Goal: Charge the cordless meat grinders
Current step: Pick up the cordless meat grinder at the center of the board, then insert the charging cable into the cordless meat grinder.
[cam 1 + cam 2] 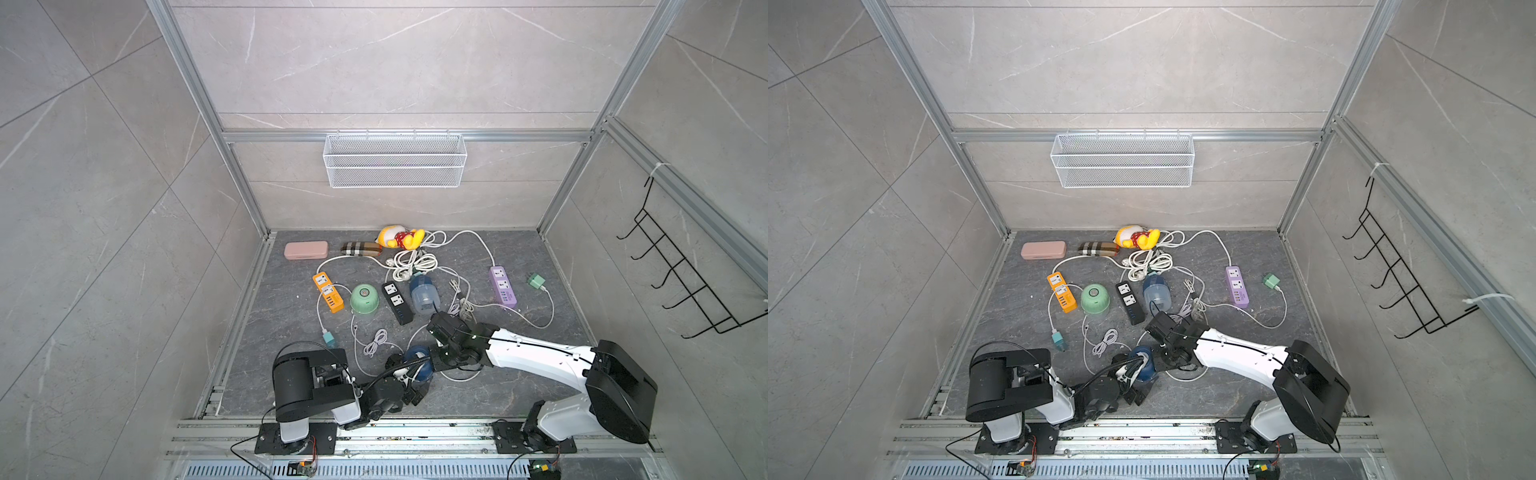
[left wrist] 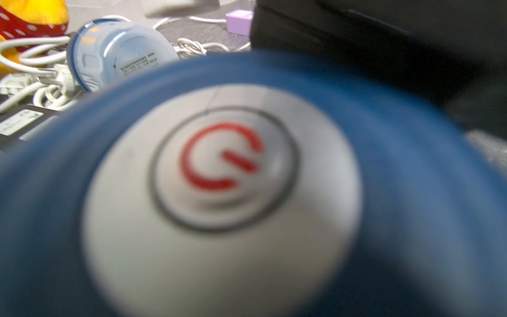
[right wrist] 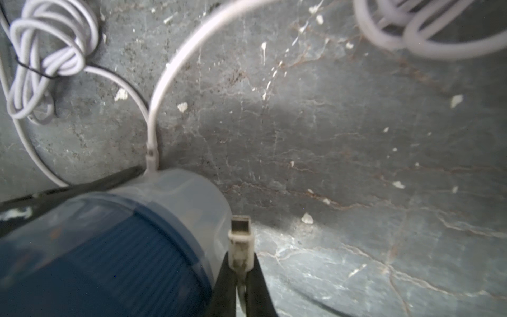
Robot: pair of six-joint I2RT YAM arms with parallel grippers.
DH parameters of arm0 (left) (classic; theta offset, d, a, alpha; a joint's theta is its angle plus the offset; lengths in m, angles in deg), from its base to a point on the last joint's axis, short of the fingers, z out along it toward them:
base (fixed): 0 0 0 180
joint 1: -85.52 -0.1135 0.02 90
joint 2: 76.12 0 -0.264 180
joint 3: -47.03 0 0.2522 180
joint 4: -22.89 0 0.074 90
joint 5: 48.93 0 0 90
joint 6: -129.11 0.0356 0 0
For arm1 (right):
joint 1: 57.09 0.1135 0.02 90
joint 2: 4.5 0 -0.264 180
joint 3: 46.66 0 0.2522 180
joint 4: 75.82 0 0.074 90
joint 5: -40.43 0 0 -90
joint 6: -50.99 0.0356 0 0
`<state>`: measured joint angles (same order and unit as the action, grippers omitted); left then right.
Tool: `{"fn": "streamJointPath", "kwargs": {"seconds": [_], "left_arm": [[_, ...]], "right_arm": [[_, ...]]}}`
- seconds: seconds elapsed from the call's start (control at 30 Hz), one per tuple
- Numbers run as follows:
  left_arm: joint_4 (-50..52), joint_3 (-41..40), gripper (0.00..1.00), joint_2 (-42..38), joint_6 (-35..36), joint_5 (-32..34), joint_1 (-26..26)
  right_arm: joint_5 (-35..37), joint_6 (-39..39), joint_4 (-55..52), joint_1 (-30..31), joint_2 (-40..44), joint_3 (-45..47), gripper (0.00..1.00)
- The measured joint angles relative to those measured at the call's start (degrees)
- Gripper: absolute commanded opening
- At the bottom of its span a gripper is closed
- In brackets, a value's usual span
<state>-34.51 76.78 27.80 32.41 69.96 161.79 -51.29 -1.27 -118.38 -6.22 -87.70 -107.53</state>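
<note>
Mint grinder (image 1: 364, 298) stands upright betw. orange strip (image 1: 328, 292) and black strip (image 1: 398, 302), silver button up; nothing grips it.

Near blue grinder (image 1: 419, 356) lies on its side at the front, button end toward L gripper (image 1: 409, 376); the jaws sit wide either side of it; can't tell if they actually press it. L wrist view is filled w/ its blurred silver button (image 2: 223, 167) and red power mark.

Far blue grinder (image 1: 424, 294) lies on its side just beside black strip, clear base toward the robot.

R gripper (image 3: 241, 263) is pinched tight on a white plug (image 3: 241, 238); its metal tip is just beside near grinder's clear base, not in it; port not visible.

Handling, prob.: hard plastic shell, light; rounded, so it rolls; dome smooth and slippery. Ribbed blue band looks the best hold, across the width; clear base likely more fragile, so no squeezing there.
</note>
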Motion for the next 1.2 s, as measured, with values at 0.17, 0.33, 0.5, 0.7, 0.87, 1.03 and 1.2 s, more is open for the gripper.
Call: {"fn": "streamJointPath", "kwargs": {"seconds": [0.17, 0.33, 0.5, 0.7, 0.87, 1.03, 1.2], "left_arm": [[-0.07, 0.39, 0.7, 0.24, 0.79, 1.03, -0.22], [6.49, 0.39, 0.61, -5.64, 2.78, 0.5, -1.84], [22.21, 2.6, 0.58, -22.03, 4.24, -5.81, -7.91], [39.74, 9.92, 0.55, -35.04, 8.46, -13.53, -14.56], [52.98, 15.61, 0.54, -38.66, 13.46, -18.56, -18.23], [60.06, 18.21, 0.52, -39.06, 17.99, -19.58, -18.78], [62.95, 18.97, 0.51, -39.06, 21.27, -20.04, -18.8]], "right_arm": [[0.74, -0.17, -0.09, 0.0, 0.33, 0.42, 0.0], [3.15, -2.19, -3.89, 0.0, 6.49, 0.59, 0.0], [5.68, -7.72, -10.6, 0.0, 12.9, -3.04, 0.0], [6.93, -16.06, -16.94, 0.57, 17.27, -10.56, 0.0], [5.57, -22.51, -20.5, 1.09, 19.45, -17.03, 0.0], [3.15, -27.26, -23.76, 1.64, 17.86, -22.97, 0.0], [0.74, -30.21, -26.53, 1.68, 15.54, -26.12, 0.0]]}}
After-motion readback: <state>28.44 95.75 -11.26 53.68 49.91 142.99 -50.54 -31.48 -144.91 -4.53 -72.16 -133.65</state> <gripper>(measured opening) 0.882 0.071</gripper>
